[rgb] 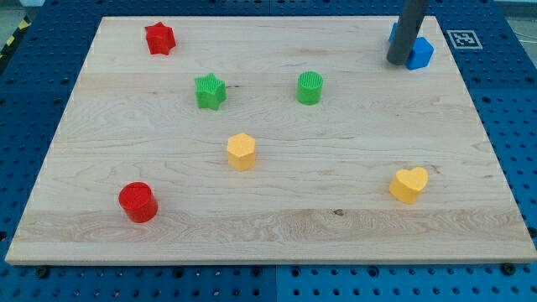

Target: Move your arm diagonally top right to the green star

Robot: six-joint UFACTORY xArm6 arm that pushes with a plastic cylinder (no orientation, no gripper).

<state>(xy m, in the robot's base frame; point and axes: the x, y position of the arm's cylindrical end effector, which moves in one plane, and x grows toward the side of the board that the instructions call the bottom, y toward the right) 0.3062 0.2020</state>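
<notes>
The green star (211, 91) lies on the wooden board (336, 226), left of centre in the upper half. My tip (396, 61) is at the view's top right, far to the right of the star and a little above it. The tip touches the left side of a blue block (419, 53) whose shape is partly hidden behind the rod.
A green cylinder (310, 87) stands between the star and my tip. A red star (159, 39) is at the top left, a yellow hexagon (241, 152) at centre, a red cylinder (138, 202) at bottom left, a yellow heart (409, 184) at lower right.
</notes>
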